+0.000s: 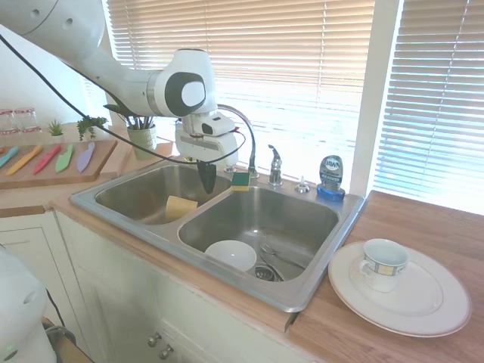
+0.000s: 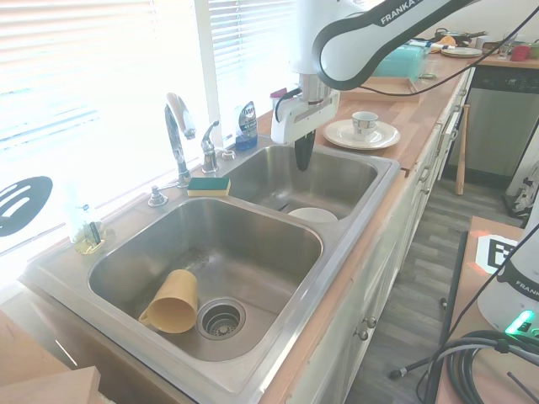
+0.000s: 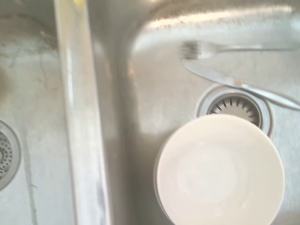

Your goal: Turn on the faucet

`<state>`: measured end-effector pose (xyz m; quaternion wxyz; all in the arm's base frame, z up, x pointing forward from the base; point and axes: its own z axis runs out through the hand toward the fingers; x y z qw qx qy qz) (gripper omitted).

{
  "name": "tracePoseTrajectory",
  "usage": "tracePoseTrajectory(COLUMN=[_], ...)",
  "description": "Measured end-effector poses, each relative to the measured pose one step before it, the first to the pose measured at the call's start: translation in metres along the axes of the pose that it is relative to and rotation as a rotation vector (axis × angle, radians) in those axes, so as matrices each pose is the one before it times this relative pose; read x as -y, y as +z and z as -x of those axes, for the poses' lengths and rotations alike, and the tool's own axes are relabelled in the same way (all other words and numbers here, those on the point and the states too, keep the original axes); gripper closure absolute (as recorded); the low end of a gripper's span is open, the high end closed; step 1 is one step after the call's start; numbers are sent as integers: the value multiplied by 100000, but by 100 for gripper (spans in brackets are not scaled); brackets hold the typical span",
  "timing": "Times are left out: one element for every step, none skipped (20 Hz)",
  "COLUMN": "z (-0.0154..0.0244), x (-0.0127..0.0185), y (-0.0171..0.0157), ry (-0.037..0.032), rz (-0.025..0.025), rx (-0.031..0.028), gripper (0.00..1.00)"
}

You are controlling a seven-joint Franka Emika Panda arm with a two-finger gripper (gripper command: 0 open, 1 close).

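The faucet [image 1: 247, 139] is a thin chrome gooseneck rising behind the sink's divider, also seen as the faucet [image 2: 176, 133]. Its stubby chrome lever handle [image 1: 275, 164] stands just to one side, and the handle [image 2: 209, 145] points upright. My gripper [image 1: 206, 178] hangs pointing down over the divider between the two basins, in front of the spout and apart from the handle. In the second exterior view the gripper [image 2: 303, 151] shows as one dark tapered tip, shut, with nothing in it. No water is running.
A green-yellow sponge [image 1: 240, 180] lies on the ledge by the faucet, with a soap bottle [image 1: 330, 177] and a small knob [image 1: 302, 185] further along. A yellow cup [image 2: 171, 301] lies in one basin. A white bowl [image 3: 219, 171], fork [image 3: 192, 49] and knife [image 3: 243, 84] lie in the other. A plate with a mug [image 1: 383, 264] sits on the counter.
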<state>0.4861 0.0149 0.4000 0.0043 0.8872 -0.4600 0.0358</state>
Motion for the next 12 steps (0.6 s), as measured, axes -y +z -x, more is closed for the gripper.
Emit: tracePoseTrajectory(z=[-25, -6, 31, 41, 44, 42, 23, 12, 14, 9, 3, 2], x=[-147, -90, -55, -10, 19, 22, 2, -1, 5, 4, 0, 0], y=[205, 133, 92, -21, -47, -22, -25, -38, -30, -16, -10, -7], ry=[263, 220, 116, 38, -43, -55, 16, 23, -3, -6, 22, 44], rz=[91, 15, 51, -87, -106, -53, -73, -87, -61, -33, -29, -34], rx=[108, 130, 179, 71, -10, 5, 25, -2, -12, -5, 16, 41], gripper=[100, 0, 0, 0, 0, 0, 0, 0, 0, 0, 0, 0])
